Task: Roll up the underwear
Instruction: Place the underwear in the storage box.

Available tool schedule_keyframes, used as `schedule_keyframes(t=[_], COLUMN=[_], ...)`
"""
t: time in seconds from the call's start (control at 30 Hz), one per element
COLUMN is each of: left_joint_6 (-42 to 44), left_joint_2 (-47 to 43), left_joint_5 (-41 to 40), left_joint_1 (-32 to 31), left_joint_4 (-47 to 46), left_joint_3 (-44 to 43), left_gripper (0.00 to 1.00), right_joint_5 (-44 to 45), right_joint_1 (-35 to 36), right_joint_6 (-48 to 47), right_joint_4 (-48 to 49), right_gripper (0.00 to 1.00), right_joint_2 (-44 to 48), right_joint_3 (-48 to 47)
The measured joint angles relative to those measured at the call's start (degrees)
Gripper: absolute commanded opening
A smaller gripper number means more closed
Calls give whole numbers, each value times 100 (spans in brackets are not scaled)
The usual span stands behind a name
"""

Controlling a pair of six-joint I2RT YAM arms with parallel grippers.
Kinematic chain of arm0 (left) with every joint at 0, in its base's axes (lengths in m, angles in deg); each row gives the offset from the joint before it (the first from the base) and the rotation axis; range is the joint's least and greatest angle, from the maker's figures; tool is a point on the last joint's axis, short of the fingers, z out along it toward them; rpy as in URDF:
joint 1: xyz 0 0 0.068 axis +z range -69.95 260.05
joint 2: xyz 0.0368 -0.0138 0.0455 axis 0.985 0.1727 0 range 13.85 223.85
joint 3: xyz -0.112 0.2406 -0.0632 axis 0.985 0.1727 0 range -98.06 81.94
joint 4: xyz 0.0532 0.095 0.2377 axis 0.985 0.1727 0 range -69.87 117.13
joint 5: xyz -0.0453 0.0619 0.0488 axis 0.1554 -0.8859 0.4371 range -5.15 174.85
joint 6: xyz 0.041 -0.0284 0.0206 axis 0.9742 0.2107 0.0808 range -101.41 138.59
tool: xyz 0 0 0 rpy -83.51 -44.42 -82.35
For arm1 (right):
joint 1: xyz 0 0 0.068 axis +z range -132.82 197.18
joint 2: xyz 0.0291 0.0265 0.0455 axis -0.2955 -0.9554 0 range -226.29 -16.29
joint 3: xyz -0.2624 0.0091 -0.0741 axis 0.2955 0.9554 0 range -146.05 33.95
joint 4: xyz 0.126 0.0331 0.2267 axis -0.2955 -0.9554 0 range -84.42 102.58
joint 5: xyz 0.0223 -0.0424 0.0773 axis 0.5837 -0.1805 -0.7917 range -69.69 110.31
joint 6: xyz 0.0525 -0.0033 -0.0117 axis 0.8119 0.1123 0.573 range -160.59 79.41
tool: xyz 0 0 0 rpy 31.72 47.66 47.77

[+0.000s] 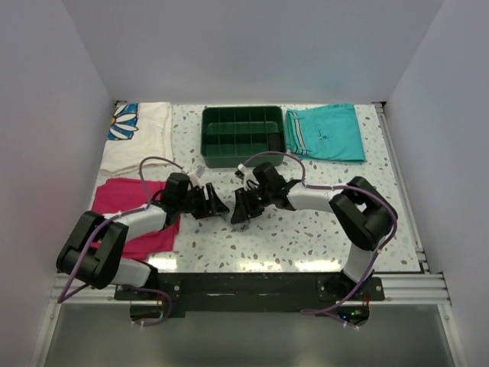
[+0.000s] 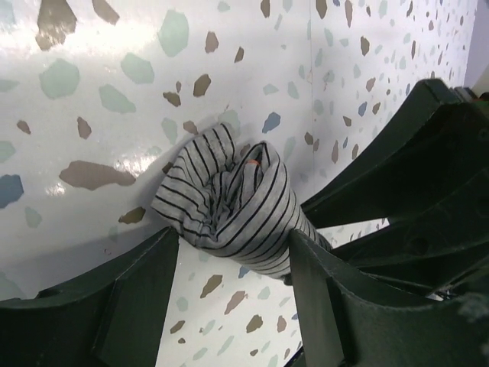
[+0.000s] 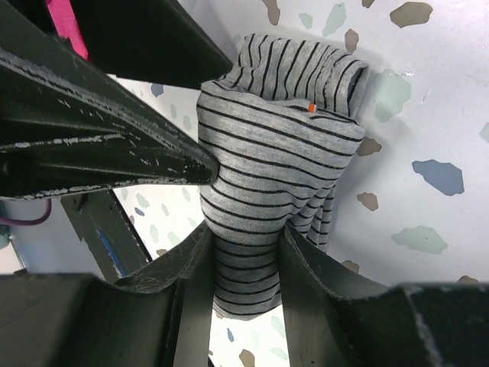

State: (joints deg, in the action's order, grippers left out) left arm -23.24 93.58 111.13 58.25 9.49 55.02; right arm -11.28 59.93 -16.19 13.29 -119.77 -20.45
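The underwear point(image 2: 229, 199), light grey with black stripes and a bit of reddish trim, lies rolled into a short tube on the speckled table. It also shows in the right wrist view point(image 3: 275, 145). My right gripper point(image 3: 244, 237) is shut on one end of the roll, the cloth pinched between both fingers. My left gripper point(image 2: 233, 245) is open, its fingertips straddling the other end and just touching it. In the top view the left gripper point(image 1: 216, 205) and the right gripper point(image 1: 238, 210) meet tip to tip at the table's middle and hide the roll.
A green divided tray point(image 1: 237, 160) stands at the back centre, just behind the grippers. Teal shorts point(image 1: 325, 131) lie to its right. A magenta cloth point(image 1: 126, 200) lies under the left arm, and a white flowered cloth point(image 1: 137, 138) lies at the back left.
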Motion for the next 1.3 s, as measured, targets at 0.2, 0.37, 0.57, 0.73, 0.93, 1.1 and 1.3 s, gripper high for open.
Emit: schedule_keyframes(t=[0.2,0.37,0.57,0.73,0.93,1.1,1.3], left_joint_6=[4,0,-24,-114,-125,-127,-107], left_joint_2=[216,424,651,824,870,892,922], left_joint_5=[-160,-133,11,201,240,247,258], left_joint_1=[-9,-9,-9,-9,-9,-9,-11], left_joint_4=[-72,-227,-568,-946,-1132,-1193,-1231], left_joint_3=[-221,-227,-214,-155,-142,-131,-133], left_gripper=[64,63,52,34,22,21,22], right_joint_5=[46,87,210,431,684,881,1397], right_joint_1=[20,46,122,251,352,411,527], right_joint_6=[-2,-7,-44,-76,-87,-66,-66], right_joint_4=[-2,-2,-81,-186,-282,-334,-597], right_gripper=[24,25,27,30,37,46,53], right_joint_2=[13,13,13,13,50,111,352], right_joint_3=[4,2,-50,-127,-166,-173,-140])
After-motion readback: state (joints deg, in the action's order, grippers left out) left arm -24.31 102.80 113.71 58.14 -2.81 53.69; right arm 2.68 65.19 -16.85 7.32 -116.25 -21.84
